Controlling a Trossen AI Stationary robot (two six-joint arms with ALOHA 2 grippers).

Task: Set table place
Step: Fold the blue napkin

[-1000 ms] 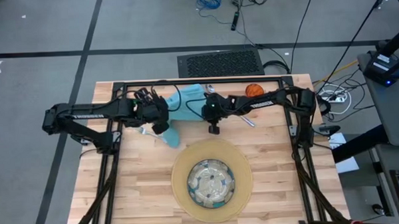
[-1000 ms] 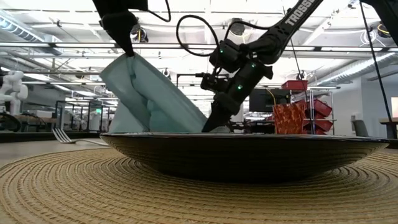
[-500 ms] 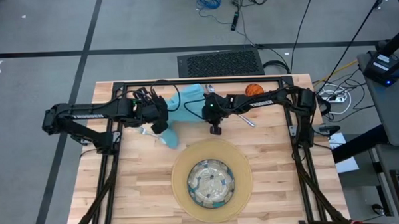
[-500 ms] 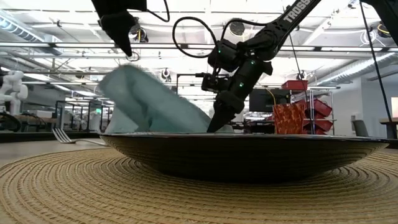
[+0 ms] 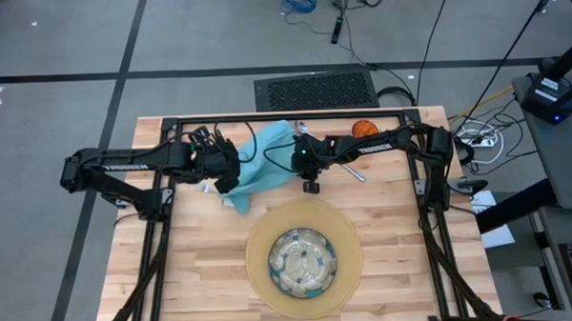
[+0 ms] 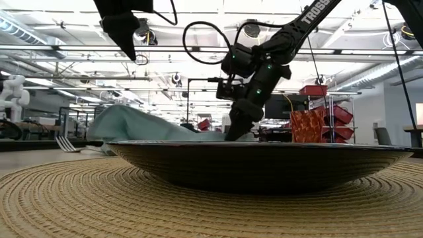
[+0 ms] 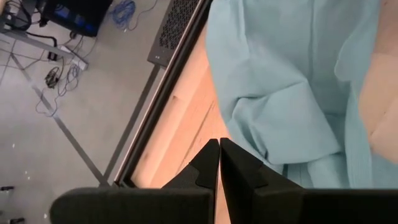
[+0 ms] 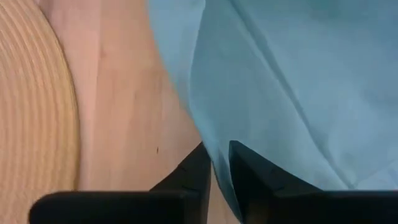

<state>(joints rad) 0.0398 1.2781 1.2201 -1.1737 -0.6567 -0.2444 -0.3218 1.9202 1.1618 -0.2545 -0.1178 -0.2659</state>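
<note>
The teal napkin point(image 5: 265, 167) lies slack and spread on the wooden table point(image 5: 176, 279), between my two grippers. It also shows in the low view point(image 6: 142, 124) and the left wrist view point(image 7: 280, 74). My left gripper point(image 5: 228, 184) is shut and empty, raised well above the napkin's left part point(image 6: 127, 49). My right gripper point(image 5: 311, 186) is low at the table, closing on the napkin's right end. The glass plate point(image 5: 302, 260) sits on the round tan mat point(image 5: 261, 266) near the front edge. My right gripper has the napkin's edge point(image 8: 211, 146) at its right end between its two fingers. The fingers come from above, slanting down to the table point(image 6: 232, 131). The napkin lies slack on the table from the fingers toward the left.
The orange cup point(image 5: 364, 129) stands at the far edge, right of the napkin. A silver utensil point(image 5: 355, 173) lies right of my right gripper. A fork point(image 6: 66, 143) lies left of the napkin. The black frame rails point(image 5: 284, 117) run around the table.
My left gripper has let go of the napkin's raised corner and stays up. The napkin's left part has fallen from standing upright and now lies flat on the table. Its right end stays in my right gripper, which has kept low.
</note>
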